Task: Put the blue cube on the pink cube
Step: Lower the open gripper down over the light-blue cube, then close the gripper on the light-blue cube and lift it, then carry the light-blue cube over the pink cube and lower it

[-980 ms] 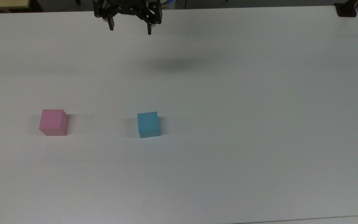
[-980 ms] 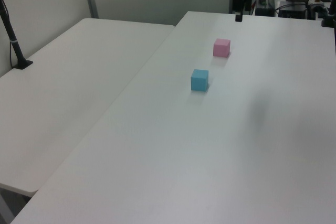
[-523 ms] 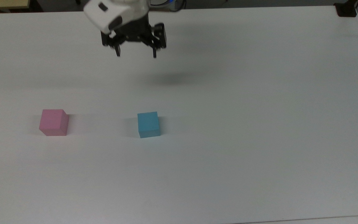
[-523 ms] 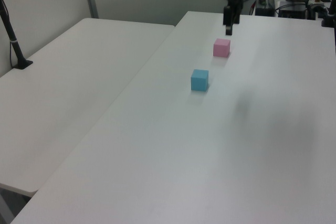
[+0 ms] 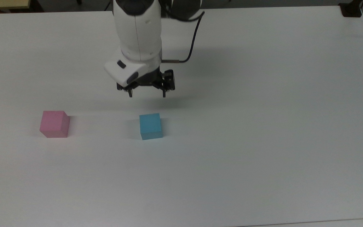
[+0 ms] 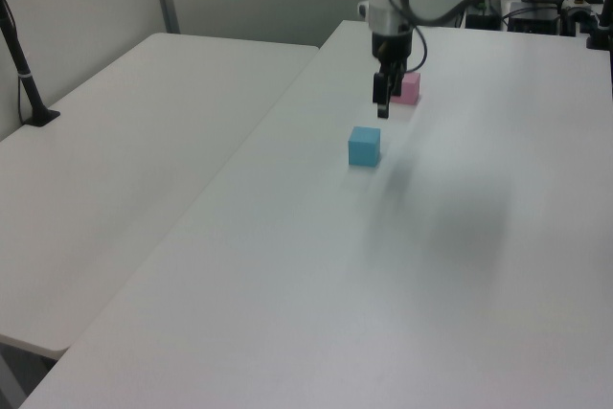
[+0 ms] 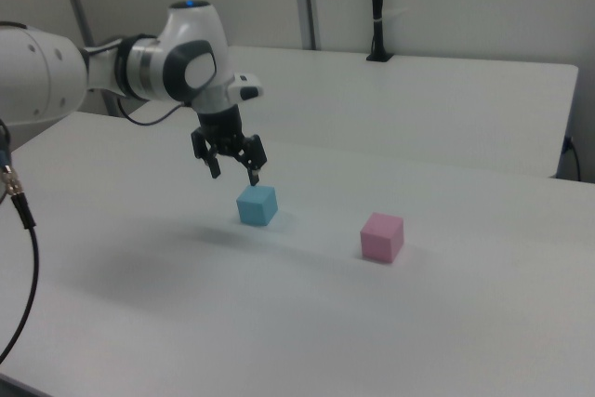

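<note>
The blue cube (image 5: 151, 126) (image 6: 364, 146) (image 7: 257, 205) rests on the white table (image 5: 263, 126). The pink cube (image 5: 54, 124) (image 7: 382, 236) sits apart from it, toward the top view's left; in the left view the pink cube (image 6: 410, 89) is partly behind the arm. My gripper (image 5: 147, 94) (image 6: 382, 107) (image 7: 233, 174) hangs open in the air just above and slightly behind the blue cube, fingers pointing down, holding nothing.
A black post (image 6: 24, 69) stands on the neighbouring table (image 6: 124, 141) in the left view, and a black post (image 7: 376, 6) rises at the back in the right view. A black mount (image 5: 351, 9) sits at the top view's upper right corner.
The arm has swept from the table's far edge toward the blue cube and dropped lower. The gripper stayed open. Neither cube has moved.
</note>
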Controlling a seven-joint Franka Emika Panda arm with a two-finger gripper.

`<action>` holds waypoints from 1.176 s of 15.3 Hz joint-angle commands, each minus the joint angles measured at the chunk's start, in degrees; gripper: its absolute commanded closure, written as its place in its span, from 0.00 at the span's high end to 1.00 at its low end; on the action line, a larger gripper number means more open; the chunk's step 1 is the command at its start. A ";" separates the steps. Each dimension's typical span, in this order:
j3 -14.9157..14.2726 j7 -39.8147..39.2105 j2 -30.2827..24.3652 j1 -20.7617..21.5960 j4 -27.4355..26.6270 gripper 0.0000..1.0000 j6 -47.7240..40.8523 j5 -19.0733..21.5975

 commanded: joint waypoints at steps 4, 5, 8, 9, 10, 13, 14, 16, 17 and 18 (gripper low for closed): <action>-0.35 -0.90 7.84 0.62 2.12 1.00 6.72 0.19; -0.35 -0.81 8.64 1.31 2.13 1.00 8.12 0.10; -0.35 -0.55 10.49 1.67 2.13 0.93 11.38 -0.60; -0.35 -0.46 10.66 1.67 2.13 0.83 12.17 -0.61; -0.35 -0.46 10.75 1.67 2.13 0.61 12.53 -0.61; -0.52 -0.37 10.58 1.50 2.21 0.16 12.62 -0.52; -0.87 -0.63 10.32 1.41 2.91 0.12 12.36 -0.60; -1.22 -1.24 9.09 0.27 4.23 0.12 11.05 -0.69; -1.23 -2.38 8.30 -1.13 4.32 0.12 9.30 -1.04; -1.23 -4.13 7.77 -2.53 4.93 0.12 7.28 -1.57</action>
